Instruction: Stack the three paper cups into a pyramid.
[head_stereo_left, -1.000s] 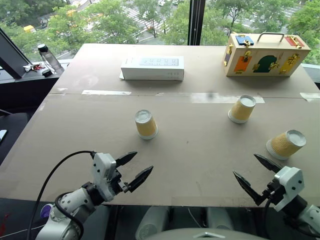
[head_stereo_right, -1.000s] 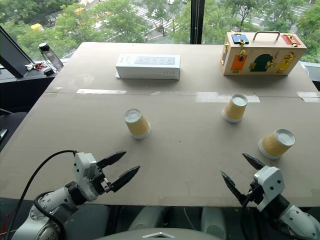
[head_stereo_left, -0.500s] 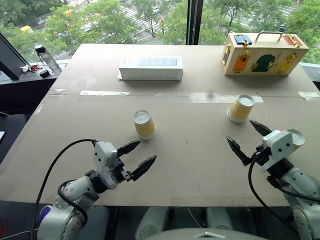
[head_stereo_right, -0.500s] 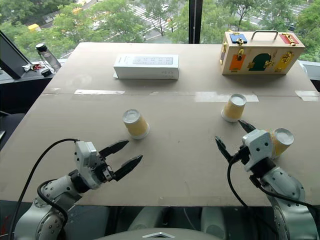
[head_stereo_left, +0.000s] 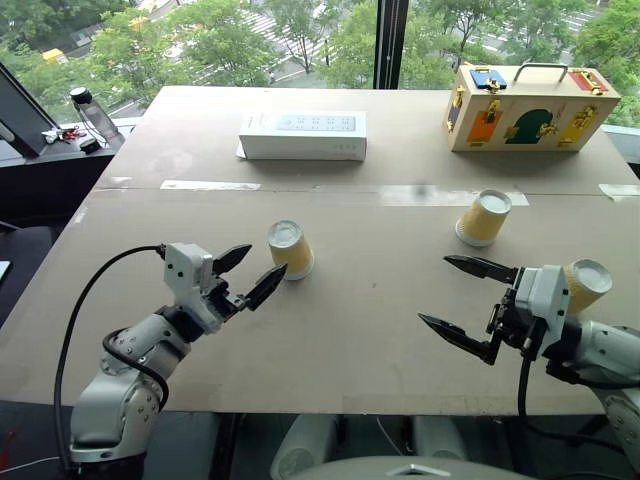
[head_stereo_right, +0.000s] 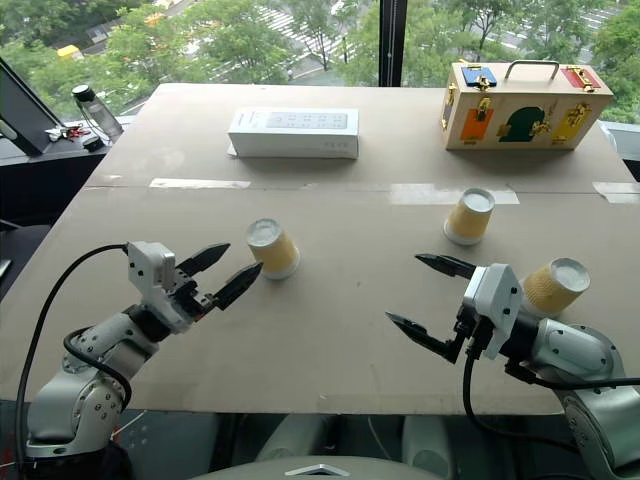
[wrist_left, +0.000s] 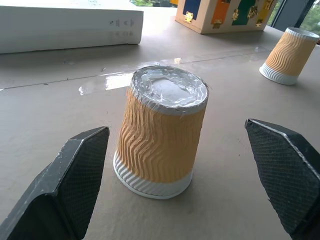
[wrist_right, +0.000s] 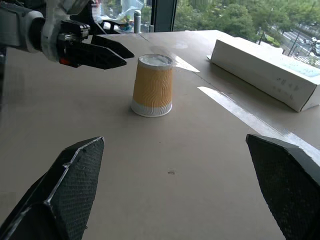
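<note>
Cups: three ribbed yellow-orange ones, white rims, all upside down and well apart on my table. Left cup sits just ahead of my left gripper, jaws spread wide, empty, not touching. Middle cup is further back. My right gripper is also spread wide, empty, pointing leftward. Right cup is beside its wrist. Tan surface has tape strips; white box and case sit at the far edge; windows with trees behind.
</note>
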